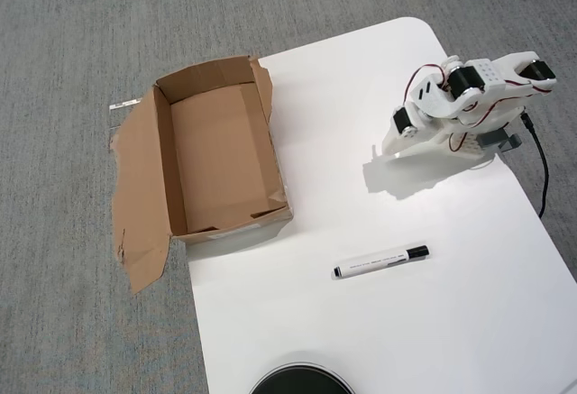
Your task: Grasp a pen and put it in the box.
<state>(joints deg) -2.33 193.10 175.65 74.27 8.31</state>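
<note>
The pen [381, 261], white with a black cap at its right end, lies nearly level on the white table [297, 322] in the overhead view. The box [221, 155], brown cardboard with torn flaps, sits empty at the table's left edge, partly over the grey carpet. My gripper [388, 148] belongs to the folded white arm at the right. It points down-left, well above and slightly right of the pen. Its jaws look pressed together with nothing held.
A black round object [300, 381] pokes in at the bottom edge of the table. A black cable [541, 164] runs down from the arm's base along the table's right edge. Grey carpet [72, 51] surrounds the table.
</note>
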